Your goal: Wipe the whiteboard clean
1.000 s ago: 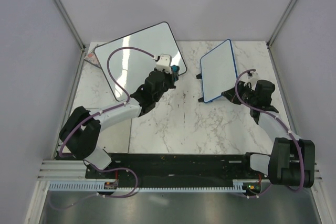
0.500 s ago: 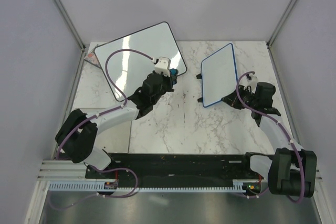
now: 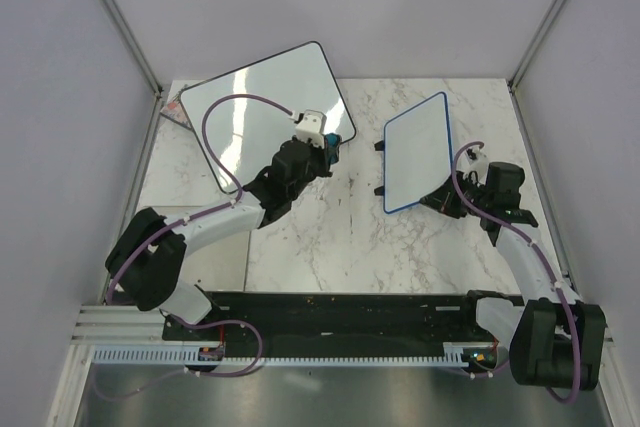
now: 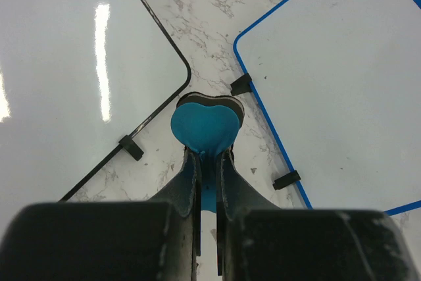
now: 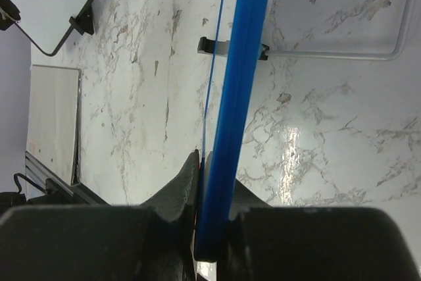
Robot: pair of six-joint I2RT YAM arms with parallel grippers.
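Whiteboard (image 3: 418, 152), blue-framed with rounded corners, is located on the right half of the worktop (image 3: 330, 237), toward the far-right corner, well apart from the larger black-framed board (image 3: 265, 112) at the far-left. It appears tilted, its left long edge and two black clips lowest; how far the right edge is raised cannot be confirmed. No marks are visible on its face in the top or left wrist views. The right tool (image 5: 212, 176) is clenched on the blue frame near the board's near-right corner, one finger on each side of the rim. The left tool (image 4: 207, 169) is clamped on the fin of a blue heart-shaped eraser (image 4: 204, 126), positioned over the bare worktop between the two boards, just beside the black-framed board's near-right corner. Assessment: the panel looks thin, stiff and light, with a glossy, slippery face; the frame is the only sound place to hold it. A pinch at one corner gives little resistance to twisting, so wiping pressure far from that grip may pivot or slip the board. Moderate, even strokes are advised.
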